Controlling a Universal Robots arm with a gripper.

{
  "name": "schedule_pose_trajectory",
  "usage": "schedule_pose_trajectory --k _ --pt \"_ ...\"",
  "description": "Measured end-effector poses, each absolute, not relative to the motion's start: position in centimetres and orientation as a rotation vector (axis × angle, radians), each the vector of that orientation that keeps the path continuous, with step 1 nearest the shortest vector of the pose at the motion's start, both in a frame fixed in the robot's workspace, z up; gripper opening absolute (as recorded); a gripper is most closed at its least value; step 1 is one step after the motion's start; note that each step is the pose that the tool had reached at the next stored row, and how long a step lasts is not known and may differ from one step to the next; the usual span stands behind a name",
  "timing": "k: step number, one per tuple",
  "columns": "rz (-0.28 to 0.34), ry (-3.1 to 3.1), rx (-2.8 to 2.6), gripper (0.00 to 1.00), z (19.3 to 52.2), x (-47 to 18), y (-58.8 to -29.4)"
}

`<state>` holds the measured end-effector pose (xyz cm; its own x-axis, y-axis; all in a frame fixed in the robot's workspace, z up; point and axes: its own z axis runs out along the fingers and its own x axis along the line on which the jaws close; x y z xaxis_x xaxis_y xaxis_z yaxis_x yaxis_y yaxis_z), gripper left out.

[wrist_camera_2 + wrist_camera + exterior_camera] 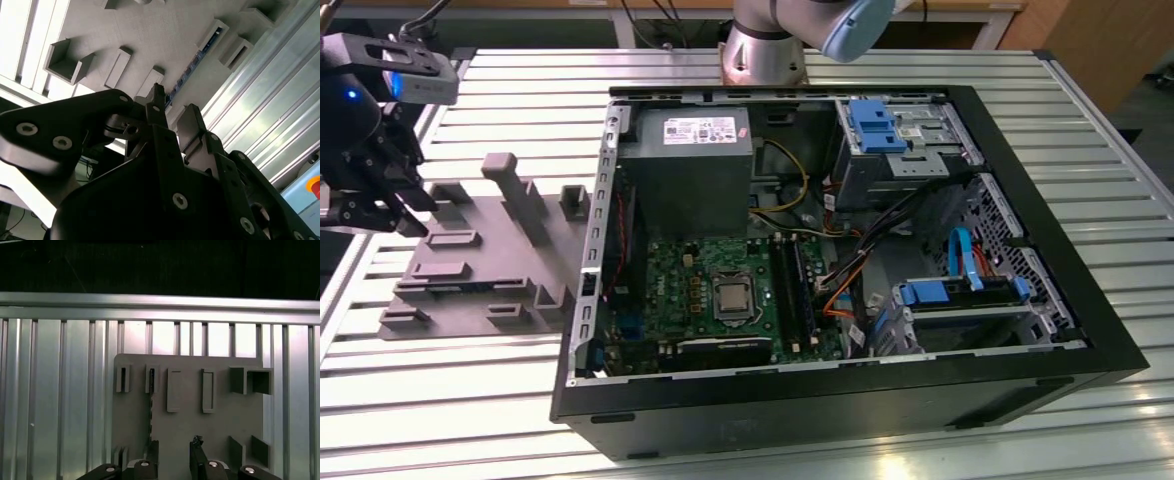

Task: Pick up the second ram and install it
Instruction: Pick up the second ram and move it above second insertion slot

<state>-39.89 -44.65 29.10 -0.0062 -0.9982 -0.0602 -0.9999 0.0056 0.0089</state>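
1. Ribbed silver aluminium worktop (1101, 140): hard, glossy slats.
2. Open black steel computer case (854, 405): lies on its side. Inside are a green motherboard (720, 290) and long black slot rails (790, 285).
3. Matte grey plastic holder plate (467, 262): at nine o'clock from the case in the exterior view, with raised rectangular blocks and narrow pockets.
4. Black metal two-finger hand (374, 200): hovers over the holder plate's nine o'clock edge. The fingers are spread and hold nothing.
5. The second ram (150, 412), a thin dark blue-green circuit-board strip: stands on its long edge in a holder pocket, seen edge-on in both wrist views and apart from the hand. Judged light, stiff and smooth-faced, and brittle if bent. Best pinched across the flat faces at the middle of the free edge, clear of the contacts.
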Motion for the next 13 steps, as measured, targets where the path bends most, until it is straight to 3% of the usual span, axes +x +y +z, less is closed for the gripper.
schedule_pose_trajectory --k 13 --pt "0.076 2.201 -2.188 0.38 28.56 -40.20 -44.76"
